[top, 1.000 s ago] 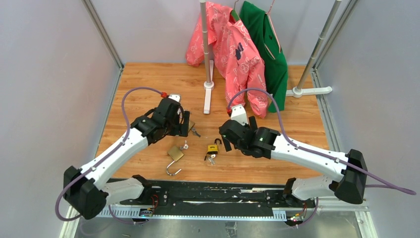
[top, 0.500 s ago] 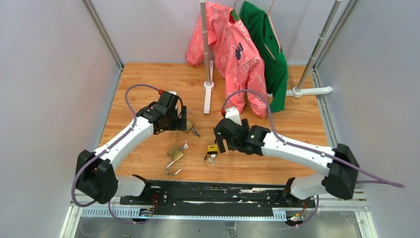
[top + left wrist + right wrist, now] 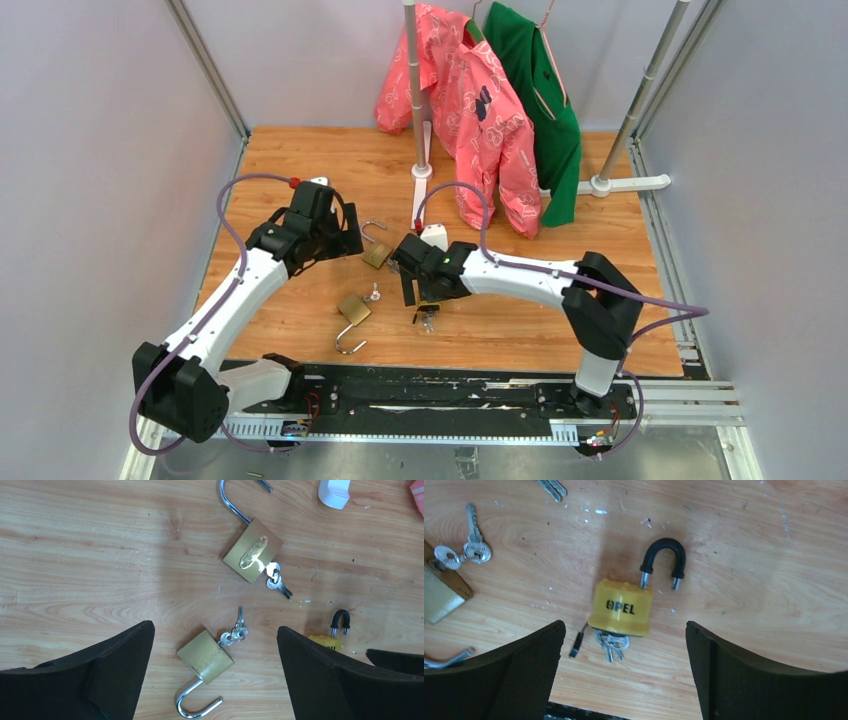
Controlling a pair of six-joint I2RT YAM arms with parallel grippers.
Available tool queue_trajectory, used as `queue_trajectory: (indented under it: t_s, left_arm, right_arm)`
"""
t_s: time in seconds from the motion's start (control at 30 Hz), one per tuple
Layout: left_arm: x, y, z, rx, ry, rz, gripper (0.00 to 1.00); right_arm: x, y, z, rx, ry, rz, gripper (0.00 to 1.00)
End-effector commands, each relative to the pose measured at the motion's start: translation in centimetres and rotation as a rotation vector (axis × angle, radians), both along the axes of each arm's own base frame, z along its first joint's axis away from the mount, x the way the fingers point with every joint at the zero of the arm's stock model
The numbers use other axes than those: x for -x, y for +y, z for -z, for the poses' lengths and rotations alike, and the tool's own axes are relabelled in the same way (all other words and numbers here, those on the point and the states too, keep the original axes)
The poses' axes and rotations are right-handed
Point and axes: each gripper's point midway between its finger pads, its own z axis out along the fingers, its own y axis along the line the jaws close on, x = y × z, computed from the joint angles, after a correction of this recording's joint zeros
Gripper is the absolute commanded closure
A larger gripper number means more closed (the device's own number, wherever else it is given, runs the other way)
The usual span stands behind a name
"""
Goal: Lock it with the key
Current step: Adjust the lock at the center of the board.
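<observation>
Left arm [image 3: 240, 290] stretched over desk [image 3: 300, 170]. Left jaws wide apart, holding nothing, hovering above two brass padlocks. Near brass padlock [image 3: 205, 656]: shackle open, keys at its corner. Far brass padlock [image 3: 252, 550]: shackle open, keys beside body. Right of them, yellow padlock [image 3: 621, 607] flat on desk, black shackle open with one leg free, key bunch [image 3: 611, 645] at its base. Right jaws spread wide directly over it, not touching. Behind: pink garment [image 3: 480, 110], green garment [image 3: 545, 90] hanging.
</observation>
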Motion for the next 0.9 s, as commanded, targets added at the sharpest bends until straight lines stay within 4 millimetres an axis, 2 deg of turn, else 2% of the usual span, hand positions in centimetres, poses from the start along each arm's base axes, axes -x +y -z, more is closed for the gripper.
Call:
queue_trajectory:
  t_s: [0.0, 0.1, 0.37, 0.47, 0.53, 0.67, 0.73, 0.87]
  left_arm:
    - [1.1, 0.3, 0.6, 0.003, 0.030, -0.007, 0.02]
    - [1.3, 0.4, 0.6, 0.009, 0.024, -0.009, 0.02]
    - [1.8, 0.6, 0.8, 0.006, 0.025, -0.004, 0.02]
    - [2.0, 0.4, 0.7, 0.014, 0.024, 0.006, 0.02]
    - [2.0, 0.2, 0.7, 0.022, 0.026, 0.019, 0.02]
    - [2.1, -0.6, 1.0, 0.043, 0.041, 0.059, 0.01]
    - [2.1, -1.1, 1.2, 0.060, 0.049, 0.084, 0.01]
    - [2.2, -1.7, 1.5, 0.083, 0.066, 0.110, 0.01]
  right_arm:
    - [-0.5, 1.0, 1.3, -0.010, 0.040, 0.090, 0.11]
    - [-0.6, 1.4, 2.2, -0.002, 0.051, 0.092, 0.25]
    - [-0.3, 1.1, 3.9, 0.023, 0.069, 0.071, 0.55]
    - [-0.6, 0.8, 3.6, 0.056, 0.034, -0.038, 0.63]
    - [-0.6, -0.2, 3.7, 0.106, 0.014, -0.138, 0.66]
    - [0.4, -2.2, 3.8, 0.193, -0.003, -0.423, 0.61]
    - [1.1, -3.6, 4.0, 0.219, 0.012, -0.534, 0.52]
    - [1.9, -5.7, 3.6, 0.218, 0.052, -0.634, 0.21]
